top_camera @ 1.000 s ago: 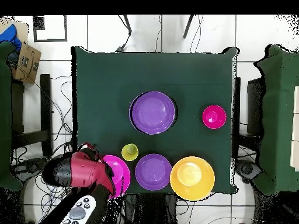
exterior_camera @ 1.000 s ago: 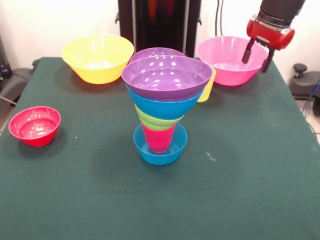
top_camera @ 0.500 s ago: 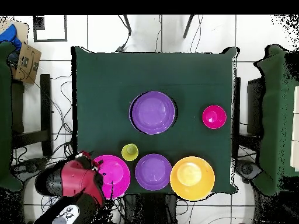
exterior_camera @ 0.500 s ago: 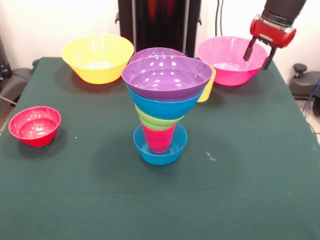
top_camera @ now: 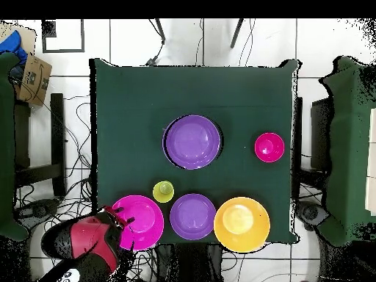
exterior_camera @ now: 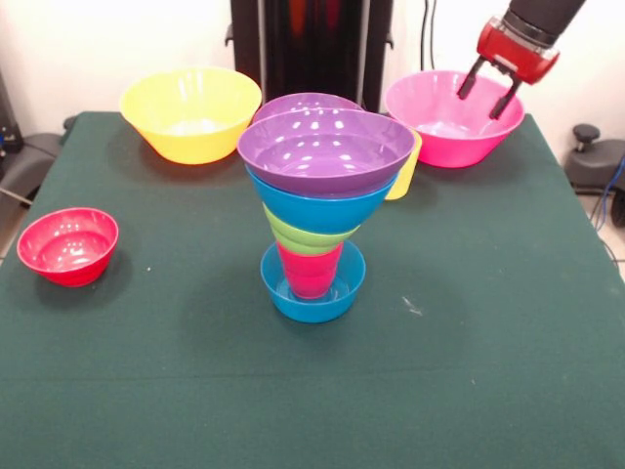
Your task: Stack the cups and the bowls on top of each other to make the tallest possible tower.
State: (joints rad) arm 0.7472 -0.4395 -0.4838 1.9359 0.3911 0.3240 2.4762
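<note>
The tower stands mid-table: a small blue bowl [exterior_camera: 312, 291] as base, the red cup [exterior_camera: 311, 271], the lime green bowl [exterior_camera: 305, 238], a medium blue bowl [exterior_camera: 318, 207] and a purple bowl [exterior_camera: 325, 149] on top. From overhead only the purple top of the tower [top_camera: 192, 142] shows. My gripper [exterior_camera: 485, 93] is open and empty. It hangs tilted above the right rim of the large pink bowl [exterior_camera: 441, 117], and it also shows in the overhead view [top_camera: 119, 232]. The yellow cup [exterior_camera: 404, 174] stands behind the tower.
A second purple bowl [exterior_camera: 305, 102] and the large yellow bowl [exterior_camera: 192, 113] sit at the table's far side. The small red bowl [exterior_camera: 67, 245] sits at the left. A person's chair and boxes stand off the table edges.
My gripper has swung left in the front view, from beside the pink bowl's right edge to above its rim. Bowls and tower have not moved.
</note>
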